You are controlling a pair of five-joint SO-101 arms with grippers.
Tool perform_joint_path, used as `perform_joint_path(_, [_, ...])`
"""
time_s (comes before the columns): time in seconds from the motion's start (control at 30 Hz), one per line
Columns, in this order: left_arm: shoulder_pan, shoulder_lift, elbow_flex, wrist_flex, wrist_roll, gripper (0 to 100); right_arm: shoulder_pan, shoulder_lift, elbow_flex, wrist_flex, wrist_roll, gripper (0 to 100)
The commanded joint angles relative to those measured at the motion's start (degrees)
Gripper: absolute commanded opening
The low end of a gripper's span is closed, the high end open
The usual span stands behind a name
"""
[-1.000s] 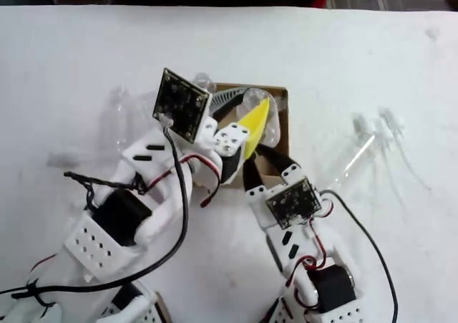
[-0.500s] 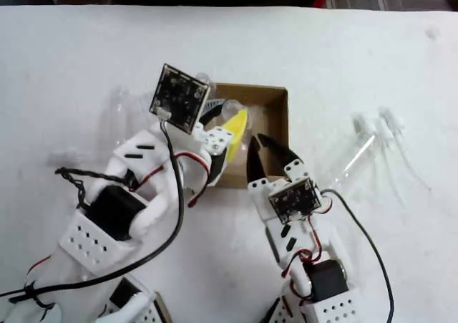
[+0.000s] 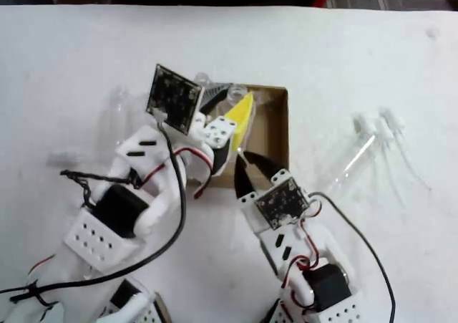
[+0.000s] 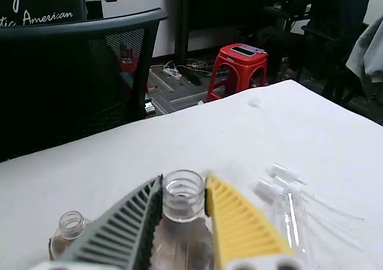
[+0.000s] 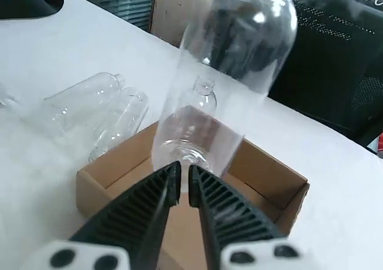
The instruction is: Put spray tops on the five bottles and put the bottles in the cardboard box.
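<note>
My left gripper [image 4: 182,186] is shut on the neck of a clear, capless bottle [image 4: 182,201], grey finger on one side and yellow on the other. In the high view this gripper [image 3: 230,104] holds the bottle [image 3: 235,91] over the left part of the cardboard box [image 3: 275,133]. In the right wrist view the bottle [image 5: 230,66] hangs tilted above the box [image 5: 263,174], base down. My right gripper [image 5: 182,175] is shut and empty, with its black tips just in front of the bottle's base. It sits at the box's near edge [image 3: 243,167].
Spray tops [image 3: 372,128] with long dip tubes lie on the white table right of the box, as the left wrist view also shows [image 4: 278,177]. Two clear bottles [image 5: 81,102] lie left of the box. Another small bottle [image 4: 72,225] stands by it.
The left gripper kept the bottle over the box and moved it a little to the left. The right gripper drew back toward the box's near edge and shut.
</note>
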Motion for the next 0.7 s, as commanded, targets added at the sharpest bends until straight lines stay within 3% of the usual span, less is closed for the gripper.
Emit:
perform_joint_path(0.0, [0.1, -0.5, 0.6, -4.5, -2.5, 5, -1.5, -0.3, -2.9, 0.1, 0.6, 1.7])
perform_joint_path(0.17, [5.0, -0.5, 0.7, -3.3, -1.9, 5, -0.9, -0.3, -2.6, -0.3, 0.4, 1.7])
perform_joint_path(0.33, [4.0, -0.6, 0.3, -1.6, -1.9, 5, 1.7, -0.2, -2.4, -1.8, 0.5, 1.7])
perform_joint_path(0.67, [4.0, -1.0, 0.0, 5.7, -2.2, 5, 11.0, -0.2, 7.9, -21.1, 0.5, 1.7])
